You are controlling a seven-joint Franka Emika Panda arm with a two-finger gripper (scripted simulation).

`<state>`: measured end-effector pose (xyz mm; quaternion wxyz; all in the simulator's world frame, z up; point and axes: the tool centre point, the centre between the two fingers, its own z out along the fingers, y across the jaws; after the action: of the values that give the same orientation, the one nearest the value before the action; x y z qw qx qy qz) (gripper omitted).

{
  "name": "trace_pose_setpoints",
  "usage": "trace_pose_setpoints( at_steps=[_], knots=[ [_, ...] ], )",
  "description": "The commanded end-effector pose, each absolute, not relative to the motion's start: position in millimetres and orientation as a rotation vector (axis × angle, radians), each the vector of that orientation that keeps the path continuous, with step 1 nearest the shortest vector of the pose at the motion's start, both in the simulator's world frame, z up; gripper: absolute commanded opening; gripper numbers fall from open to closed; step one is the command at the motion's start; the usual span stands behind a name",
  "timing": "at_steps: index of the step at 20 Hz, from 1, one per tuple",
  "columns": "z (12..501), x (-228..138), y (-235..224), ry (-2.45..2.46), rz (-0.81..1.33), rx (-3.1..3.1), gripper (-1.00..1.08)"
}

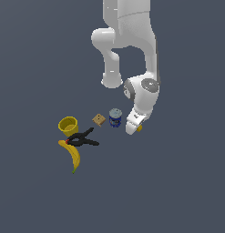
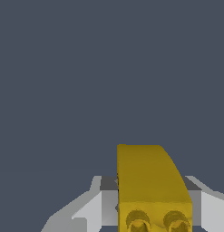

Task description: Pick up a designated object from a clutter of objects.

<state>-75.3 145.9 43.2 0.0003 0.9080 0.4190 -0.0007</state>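
The yellow block (image 1: 139, 128) is the thing to be lifted, and in the exterior view only a sliver of it peeps out at the tip of the gripper (image 1: 135, 127), just to the right of the blue can (image 1: 115, 118), which serves as landmark here.

Going from the exterior view's left: farthest left of the can stands the yellow cup (image 1: 68, 124). Below it and still left of the can lies the black clamp (image 1: 83, 139), touching or overlapping the upper end of the banana (image 1: 74, 156), which curves away downward. Just left of the can, near but apart, sits the tan cube (image 1: 99, 119). All rest on the dark worktop (image 1: 186, 182). Right of the can comes the arm's white hand with the block.

In the wrist view the yellow block (image 2: 149, 181) fills the space between the two grey fingers (image 2: 93, 210), one on each flank, with round studs or sockets showing on its near face. The jaws look narrowed onto it, flat against its sides; whether it is off the worktop cannot be told.

Judged by its look, the block is a small rigid moulded piece, light, smooth-sided and somewhat slippery, not fragile. The flat parallel sides are the sensible place to take hold, low and centred, so it cannot pivot or squirt out between the pads.
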Motion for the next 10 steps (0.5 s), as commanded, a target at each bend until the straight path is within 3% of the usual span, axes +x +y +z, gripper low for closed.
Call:
trace_pose_setpoints(
  at_steps=[1, 10],
  knots=[
    [55.8, -75.0, 147.2, 1.316, 0.000, 2.852, -1.00],
    [126.2, -75.7, 155.5, 1.318, -0.001, 2.851, -1.00]
  ],
)
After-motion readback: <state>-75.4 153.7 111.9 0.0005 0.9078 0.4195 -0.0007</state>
